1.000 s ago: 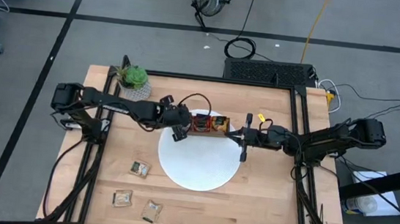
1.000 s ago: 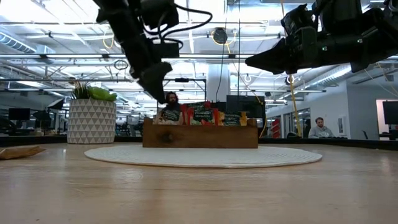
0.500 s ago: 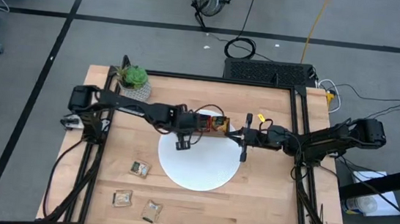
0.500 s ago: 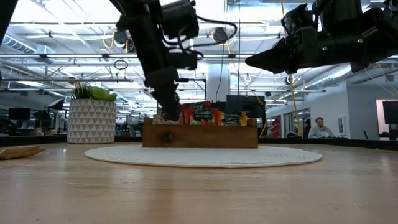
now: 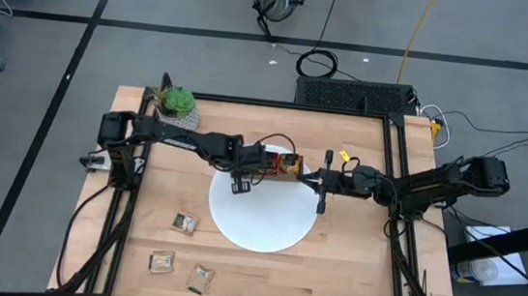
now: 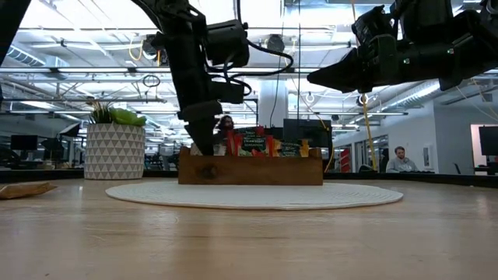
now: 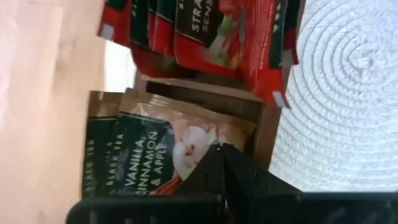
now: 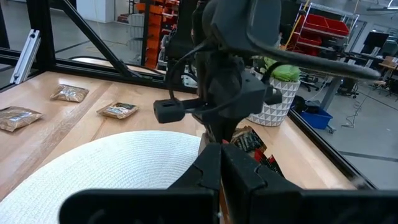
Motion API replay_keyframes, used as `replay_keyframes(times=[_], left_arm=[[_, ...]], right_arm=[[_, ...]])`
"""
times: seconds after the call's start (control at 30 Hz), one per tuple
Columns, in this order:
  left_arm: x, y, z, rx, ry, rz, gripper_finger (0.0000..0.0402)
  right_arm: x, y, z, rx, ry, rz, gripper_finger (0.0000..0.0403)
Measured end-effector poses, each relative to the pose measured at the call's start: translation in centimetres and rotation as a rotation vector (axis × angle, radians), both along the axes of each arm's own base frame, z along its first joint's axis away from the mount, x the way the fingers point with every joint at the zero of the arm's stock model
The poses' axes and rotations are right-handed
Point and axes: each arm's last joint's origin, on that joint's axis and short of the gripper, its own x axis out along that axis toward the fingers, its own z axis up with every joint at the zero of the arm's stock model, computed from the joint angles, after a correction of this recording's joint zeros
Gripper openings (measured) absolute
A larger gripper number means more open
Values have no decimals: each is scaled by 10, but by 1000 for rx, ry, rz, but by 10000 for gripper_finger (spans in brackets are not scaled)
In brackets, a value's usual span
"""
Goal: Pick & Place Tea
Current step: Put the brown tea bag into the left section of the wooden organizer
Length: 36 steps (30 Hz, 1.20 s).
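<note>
A brown wooden tray (image 5: 280, 162) stands on the far part of the round white plate (image 5: 262, 216). Upright tea sachets fill it: red ones (image 7: 211, 31) in one compartment, pale beige ones (image 7: 152, 149) in the end compartment nearest the table's left. My left gripper (image 7: 219, 149) is shut and points steeply down, with its tips at the top of the beige sachets at the tray's left end (image 6: 204, 146). My right gripper (image 5: 307, 178) hangs shut and level, just right of the tray and above the plate. Three more sachets (image 5: 184, 223) lie flat on the near left of the table. My left gripper has its shut fingertips (image 7: 208, 168) right at the upper edge of the front beige sachet (image 7: 186, 146), coming from above and slanting from the table's left. I cannot tell whether they touch it.
A potted plant (image 5: 176, 104) stands at the far left corner. The loose sachets (image 8: 118, 110) lie on bare wood left of the plate. A black frame runs along the table's left, right and far sides. People sit in the room beyond the table.
My left gripper has come down over the tray's left end. It has tipped to point more steeply down and has stayed shut.
</note>
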Motion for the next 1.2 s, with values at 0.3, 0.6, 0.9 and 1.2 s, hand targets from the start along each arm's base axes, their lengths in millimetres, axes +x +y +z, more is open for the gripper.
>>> replay_keyframes(times=[0.3, 0.6, 0.9, 1.2], left_arm=[[-1, 1, -3, -79, 4, 19, 0], [-2, 1, -4, -90, 5, 43, 0], [-1, 4, -6, -88, -2, 50, 0], [6, 12, -36, -123, 63, 52, 0]], right_arm=[[0, 0, 0, -2, 0, 0, 0], [0, 0, 0, -3, 0, 0, 0], [0, 0, 0, -3, 0, 1, 0], [0, 0, 0, -3, 0, 0, 0]])
